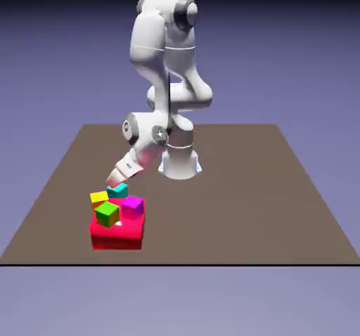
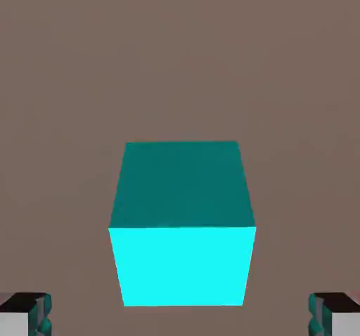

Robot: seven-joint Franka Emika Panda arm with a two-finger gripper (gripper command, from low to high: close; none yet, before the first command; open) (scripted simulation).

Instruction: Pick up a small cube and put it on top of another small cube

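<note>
Gripper above the cyan cube, jaws spread wide.

The gripper point(image 2: 180, 317) hangs over the cyan cube point(image 2: 181, 225), which lies on the brown table point(image 1: 232, 187) between the parted fingertips point(image 2: 24, 313), untouched. Close by, a green cube point(image 1: 107, 214) and magenta cube point(image 1: 132, 206) rest on the red block point(image 1: 116, 237), a yellow cube point(image 1: 99, 199) beside them.

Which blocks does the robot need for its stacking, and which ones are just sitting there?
For the job:
- cyan cube, lined up between the open gripper tips
- gripper

Just sitting there:
- red block
- green cube and magenta cube, both on the red block
- yellow cube
- table
</note>
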